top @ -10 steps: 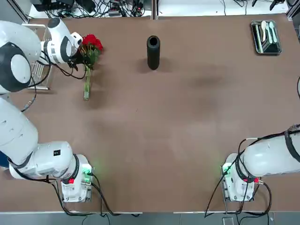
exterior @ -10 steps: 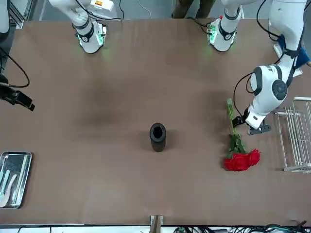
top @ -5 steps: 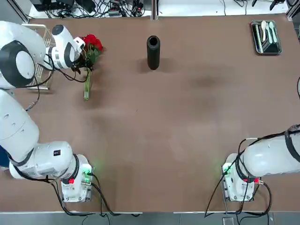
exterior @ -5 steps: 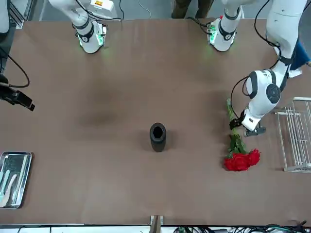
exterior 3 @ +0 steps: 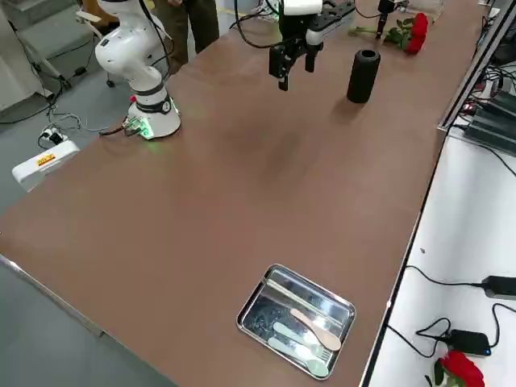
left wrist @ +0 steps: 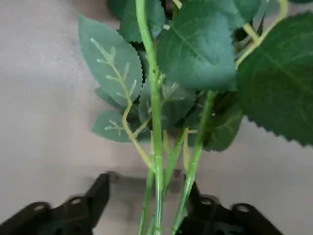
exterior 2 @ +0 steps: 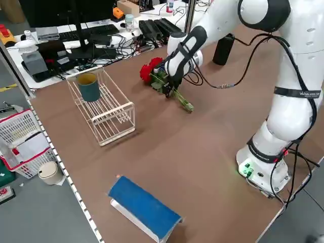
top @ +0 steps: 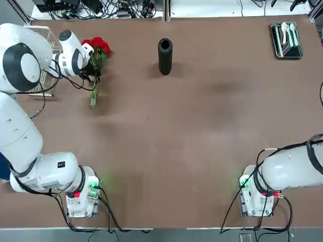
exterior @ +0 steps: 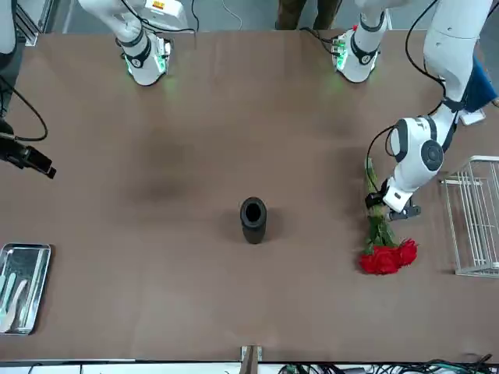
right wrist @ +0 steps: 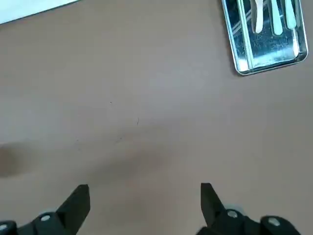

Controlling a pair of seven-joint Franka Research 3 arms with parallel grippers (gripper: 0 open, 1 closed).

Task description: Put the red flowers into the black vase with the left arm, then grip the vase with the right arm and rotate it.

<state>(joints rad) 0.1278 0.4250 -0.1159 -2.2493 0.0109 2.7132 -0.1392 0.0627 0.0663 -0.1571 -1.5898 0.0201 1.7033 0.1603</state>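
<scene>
Red flowers (top: 99, 45) with green serrated leaves and pale green stems, matte black vase (top: 165, 56), plain brown tabletop (top: 192, 131), glossy white arms with dark grey rings, silver tray (top: 286, 40).

This is a robotics lab, not a home or shop: two white robot arms are bolted by their bases (top: 81, 196) to one long brown counter (top: 192, 131), with green and red status lights glowing at the mounts. Along the counter's far edge runs a workbench crowded with a keyboard (exterior 2: 83, 31), power strips and tangled cables (top: 121, 7). The grey floor beside it holds loose cords and a white box (exterior 3: 44, 165).
</scene>
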